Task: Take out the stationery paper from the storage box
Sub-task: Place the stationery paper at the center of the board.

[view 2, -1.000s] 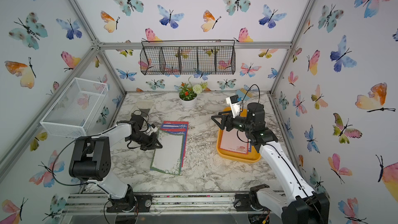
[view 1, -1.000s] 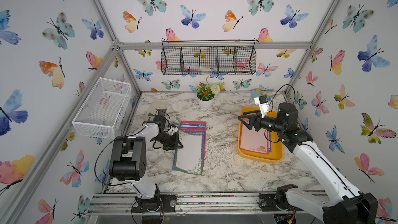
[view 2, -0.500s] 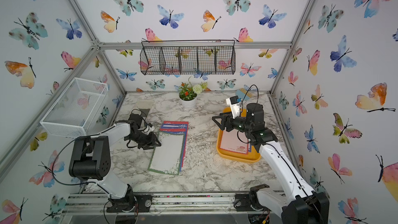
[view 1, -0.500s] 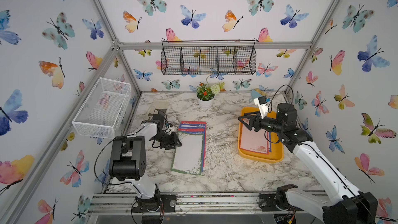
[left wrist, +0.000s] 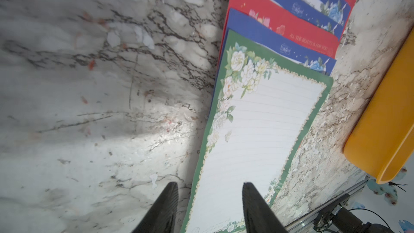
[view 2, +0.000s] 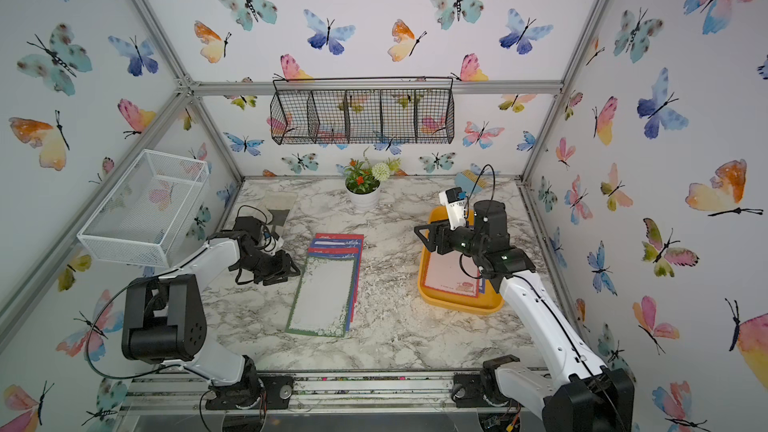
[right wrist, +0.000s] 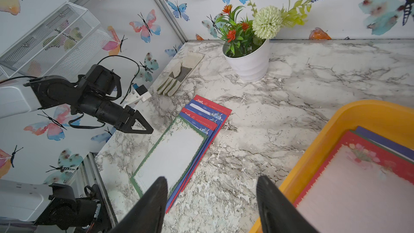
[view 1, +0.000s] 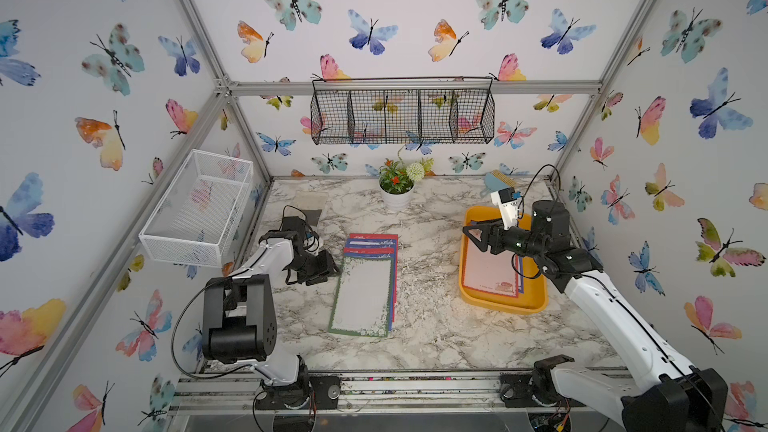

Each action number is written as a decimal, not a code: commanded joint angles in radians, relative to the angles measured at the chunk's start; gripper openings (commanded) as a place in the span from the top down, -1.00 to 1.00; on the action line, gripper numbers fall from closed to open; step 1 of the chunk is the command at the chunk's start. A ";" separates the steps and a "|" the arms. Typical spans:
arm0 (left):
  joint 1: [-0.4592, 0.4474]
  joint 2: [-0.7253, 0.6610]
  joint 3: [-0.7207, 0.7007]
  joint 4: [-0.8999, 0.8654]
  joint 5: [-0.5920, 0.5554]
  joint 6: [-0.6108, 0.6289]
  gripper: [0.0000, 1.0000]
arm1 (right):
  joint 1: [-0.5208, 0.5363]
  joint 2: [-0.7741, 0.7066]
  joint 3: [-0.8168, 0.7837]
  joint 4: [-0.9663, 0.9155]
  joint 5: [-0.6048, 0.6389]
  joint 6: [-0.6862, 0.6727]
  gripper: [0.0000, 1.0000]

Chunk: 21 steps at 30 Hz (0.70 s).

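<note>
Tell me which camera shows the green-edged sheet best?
The left wrist view: the green-edged sheet lies close, roses and ruled lines clear. Both top views show it small; the right wrist view, slanted, without detail.

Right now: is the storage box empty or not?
Not empty. A red-bordered sheet lies flat inside the storage box, blue edges showing beneath it. Other sheets lie fanned on the table.

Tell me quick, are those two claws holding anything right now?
Left gripper: open, holding nothing, at the green-bordered sheet edge.
Right gripper: open, holding nothing, high above the storage box.
</note>
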 commanded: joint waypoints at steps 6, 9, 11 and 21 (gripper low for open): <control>0.007 -0.107 0.098 0.012 -0.097 0.001 0.01 | 0.003 0.019 0.054 -0.062 0.109 -0.027 -0.33; 0.008 -0.137 0.147 0.038 -0.103 -0.008 0.02 | 0.003 0.025 0.060 -0.078 0.165 -0.031 -0.34; 0.005 -0.158 0.171 0.072 -0.110 -0.012 0.03 | 0.003 0.032 0.069 -0.092 0.207 -0.033 -0.34; -0.210 -0.126 0.372 0.270 -0.182 -0.038 0.05 | 0.002 0.051 0.113 -0.183 0.466 -0.043 -0.17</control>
